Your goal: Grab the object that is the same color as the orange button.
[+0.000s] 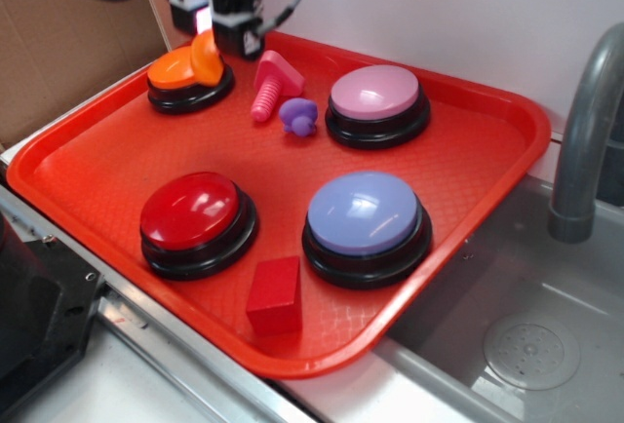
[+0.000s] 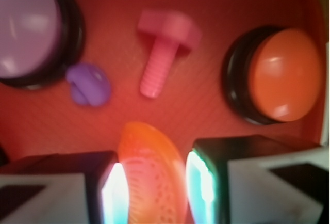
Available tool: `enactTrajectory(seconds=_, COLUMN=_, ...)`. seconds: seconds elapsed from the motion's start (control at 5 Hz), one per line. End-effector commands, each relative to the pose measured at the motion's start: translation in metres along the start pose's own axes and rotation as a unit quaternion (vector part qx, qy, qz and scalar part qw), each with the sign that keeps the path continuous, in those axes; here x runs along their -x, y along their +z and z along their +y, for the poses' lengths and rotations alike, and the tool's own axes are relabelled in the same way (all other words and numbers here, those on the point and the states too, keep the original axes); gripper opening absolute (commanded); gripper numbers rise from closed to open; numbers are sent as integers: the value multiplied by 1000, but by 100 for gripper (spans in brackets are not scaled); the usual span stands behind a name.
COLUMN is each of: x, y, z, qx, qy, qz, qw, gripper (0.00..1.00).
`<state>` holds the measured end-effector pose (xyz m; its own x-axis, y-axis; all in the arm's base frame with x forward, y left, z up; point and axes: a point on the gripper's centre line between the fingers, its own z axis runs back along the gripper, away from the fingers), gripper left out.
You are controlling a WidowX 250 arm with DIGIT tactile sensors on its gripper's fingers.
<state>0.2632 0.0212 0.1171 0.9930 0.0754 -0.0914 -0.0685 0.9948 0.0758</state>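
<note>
The gripper (image 2: 152, 188) pinches the little orange slice (image 2: 152, 175) between both fingers (image 2: 114, 193), at the far left of the tray (image 1: 468, 218), just above the orange button (image 1: 175, 72) (same color); its long side stands up

Exterior view: high, off the near corner of the red tray (image 1: 88, 189), looking down across it toward the back wall. Wrist view: close, blurred, looking down past its own fingers. Both share the orange button (image 1: 180, 70) (image 2: 283, 74), pink bolt (image 1: 271, 82) (image 2: 162, 53).
</note>
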Motion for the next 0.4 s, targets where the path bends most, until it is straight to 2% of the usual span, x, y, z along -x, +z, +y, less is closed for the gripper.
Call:
enactTrajectory(seconds=0.0, x=-1, y=71, z=-17, qx=-11, qy=-11, qz=-72, qw=997, gripper=0)
enactTrajectory(seconds=0.2, x=1, y=71, z=-15, qx=-24, qy=-25, qz=-61, qw=998, gripper=0)
